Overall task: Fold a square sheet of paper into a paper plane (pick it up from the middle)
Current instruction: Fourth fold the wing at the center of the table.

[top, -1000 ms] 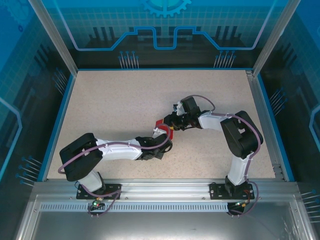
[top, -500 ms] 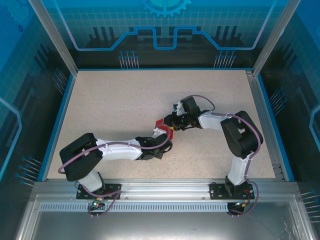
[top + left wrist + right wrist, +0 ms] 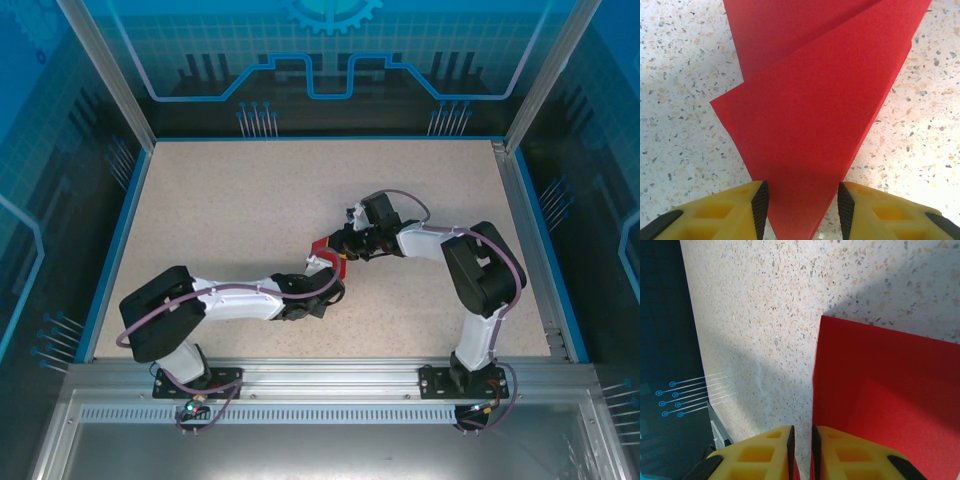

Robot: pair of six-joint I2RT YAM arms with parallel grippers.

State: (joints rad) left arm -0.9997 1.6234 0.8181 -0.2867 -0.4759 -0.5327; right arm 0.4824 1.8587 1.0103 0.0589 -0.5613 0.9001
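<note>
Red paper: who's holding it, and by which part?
Nobody: the right tool stands slightly open at the red paper's edge; the left tool stands open around its pointed corner.

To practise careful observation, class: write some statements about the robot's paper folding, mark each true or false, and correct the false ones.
1. The sheet of paper is red. True.
2. The right gripper is spread wide. False: its fingers are almost together, at the paper's edge.
3. The paper's pointed end lies between the fingers of the left gripper. True.
4. The paper is a flat, unfolded square. False: it is folded, with overlapping layers narrowing to a point.
5. The table is speckled. True.
</note>
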